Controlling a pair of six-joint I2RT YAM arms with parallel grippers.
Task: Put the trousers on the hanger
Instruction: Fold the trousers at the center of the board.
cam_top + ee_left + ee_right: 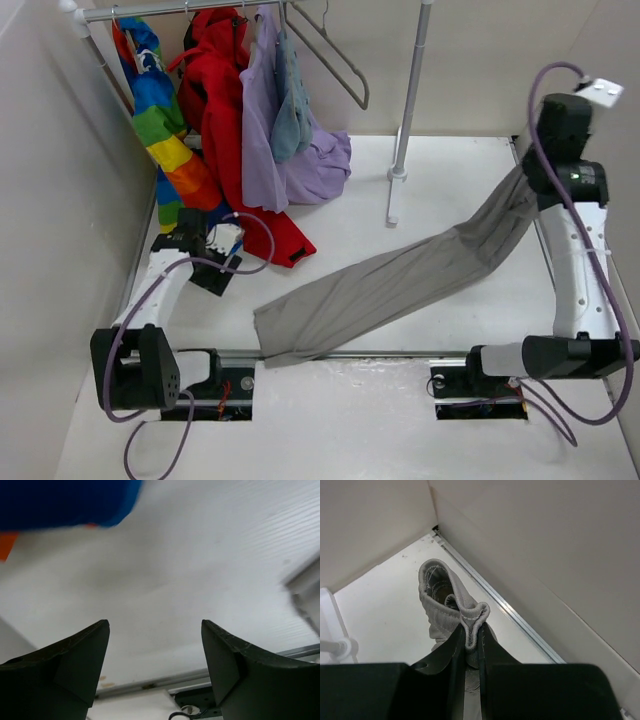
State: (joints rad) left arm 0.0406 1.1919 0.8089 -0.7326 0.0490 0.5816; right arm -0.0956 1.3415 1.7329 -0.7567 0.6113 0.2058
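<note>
- The white table (450, 170) carried everything, with pale walls close on its left and right sides.
- The trousers (400, 285) stretched diagonally across it. The leg ends lay flat near the front edge, between the two arm bases, and the waist end was lifted off the surface at the far right.
- A clothes rail (150, 12) ran along the back left. On it hung a rainbow-striped garment (165, 110), a red coat (225, 120), a lilac garment (290, 160) and a small blue-grey garment (290, 110). The lower parts of the coat and the lilac piece spilled onto the table.
- A pale upright pole (410, 100) stood at the back centre.
- The hanger (366, 92) hung tilted from the rail, just right of the lilac garment, bare and well apart from the trousers.
- The right gripper (471, 637) was raised near the right wall, its fingers pinched together on the gathered waistband, which bunched up in a loop above them.
- The left gripper (155, 630) sat low beside the foot of the rainbow garment. Its fingers were spread wide with nothing between them.
</note>
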